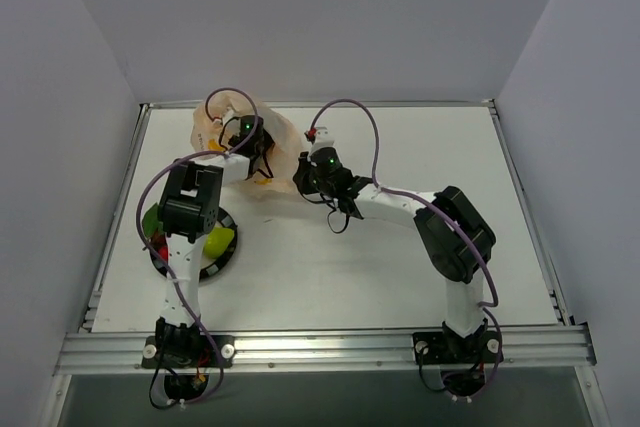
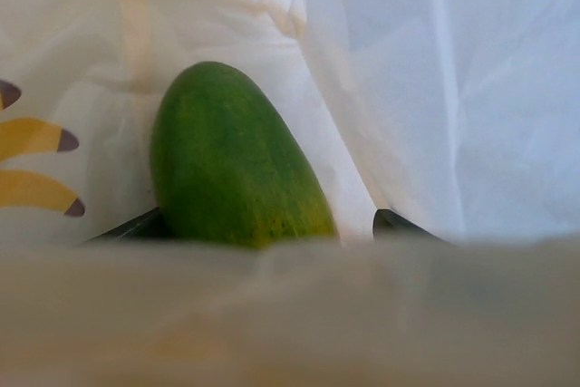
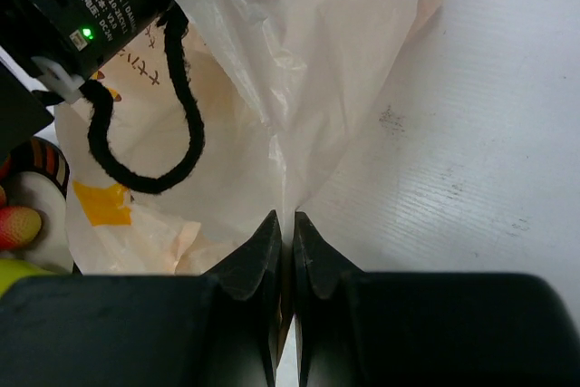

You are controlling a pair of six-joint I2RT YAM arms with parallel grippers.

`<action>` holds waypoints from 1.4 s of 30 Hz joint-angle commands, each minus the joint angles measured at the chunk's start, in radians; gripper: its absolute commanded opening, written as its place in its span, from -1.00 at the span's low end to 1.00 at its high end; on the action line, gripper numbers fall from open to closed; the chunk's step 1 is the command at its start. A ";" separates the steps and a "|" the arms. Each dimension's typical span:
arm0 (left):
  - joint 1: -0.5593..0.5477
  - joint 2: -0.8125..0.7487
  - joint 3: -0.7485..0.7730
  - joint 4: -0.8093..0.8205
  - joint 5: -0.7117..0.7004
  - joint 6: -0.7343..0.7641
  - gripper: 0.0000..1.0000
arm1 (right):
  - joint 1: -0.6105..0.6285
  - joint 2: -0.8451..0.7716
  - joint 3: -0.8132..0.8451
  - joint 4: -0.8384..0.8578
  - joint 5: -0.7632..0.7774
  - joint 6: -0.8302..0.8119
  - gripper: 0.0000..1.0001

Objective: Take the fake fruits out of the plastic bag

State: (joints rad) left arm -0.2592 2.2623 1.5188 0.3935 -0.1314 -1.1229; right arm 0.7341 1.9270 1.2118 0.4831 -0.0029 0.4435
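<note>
Left wrist view showed left tool [image 2: 267, 224] spread astride the green fruit [image 2: 231, 156], likely slick, best gripped mid-body; right tool [image 3: 285, 233] clamped the plastic bag [image 3: 335, 61].

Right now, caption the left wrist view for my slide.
Inside the crinkly translucent plastic bag, a glossy green oblong fake fruit stands between the spread fingers of the left claw.
</note>
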 commanded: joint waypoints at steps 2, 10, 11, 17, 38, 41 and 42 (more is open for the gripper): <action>0.028 0.036 0.032 0.114 -0.001 -0.028 0.84 | -0.007 0.000 0.028 0.008 -0.009 -0.017 -0.93; 0.032 0.062 0.024 0.145 0.035 -0.055 -0.16 | -0.025 -0.008 0.025 0.002 0.000 -0.015 -0.93; 0.032 0.037 0.011 0.159 0.045 -0.052 -0.26 | -0.028 -0.006 0.031 0.002 0.000 -0.014 -0.93; 0.034 -0.099 -0.132 0.153 0.073 0.008 -0.51 | -0.044 0.013 0.061 0.011 0.046 -0.009 -0.93; 0.038 -0.708 -0.431 -0.122 0.176 0.206 -0.52 | -0.068 0.081 0.118 0.100 0.118 0.060 -1.00; 0.046 -0.699 -0.437 0.013 0.254 0.167 -0.52 | -0.062 0.069 0.085 0.101 0.109 0.044 -1.00; 0.046 -0.689 -0.425 0.039 0.277 0.163 -0.52 | -0.061 0.067 0.074 0.106 0.109 0.044 -1.00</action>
State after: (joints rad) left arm -0.2268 1.5879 1.0657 0.3336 0.0658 -0.9516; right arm 0.6819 2.0430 1.3148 0.5575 0.0883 0.5018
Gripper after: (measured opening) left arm 0.558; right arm 0.002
